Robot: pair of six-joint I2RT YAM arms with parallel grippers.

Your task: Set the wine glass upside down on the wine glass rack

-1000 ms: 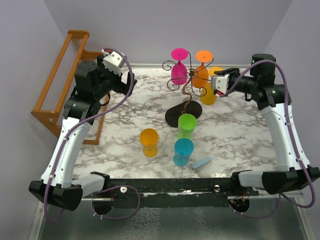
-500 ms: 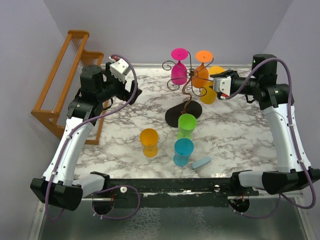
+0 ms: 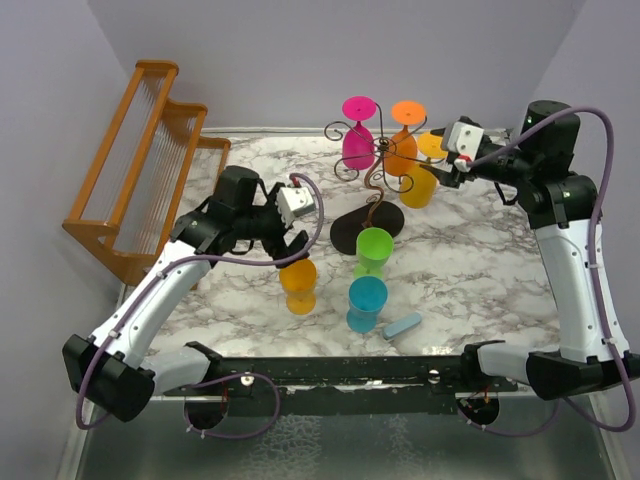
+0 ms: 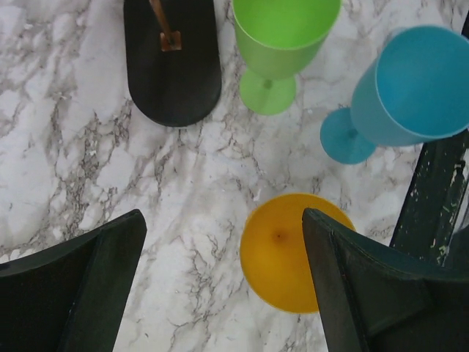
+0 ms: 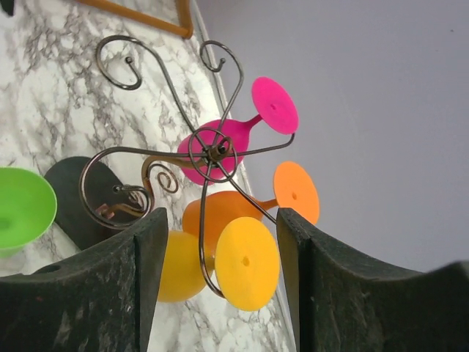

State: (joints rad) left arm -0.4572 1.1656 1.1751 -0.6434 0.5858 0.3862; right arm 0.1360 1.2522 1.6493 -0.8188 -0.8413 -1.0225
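Wine glass rack (image 3: 372,165) with a yellow wine glass (image 5: 245,262) hanging upside down from the arm nearest my right end effector (image 5: 220,216). It is spread wide and holds nothing, its fingers flanking the glass foot without touching. Before the rack's base, my left end effector (image 4: 223,220), wide open and empty, hangs over an upright orange-yellow wine glass (image 4: 289,253) on the table (image 3: 470,260).
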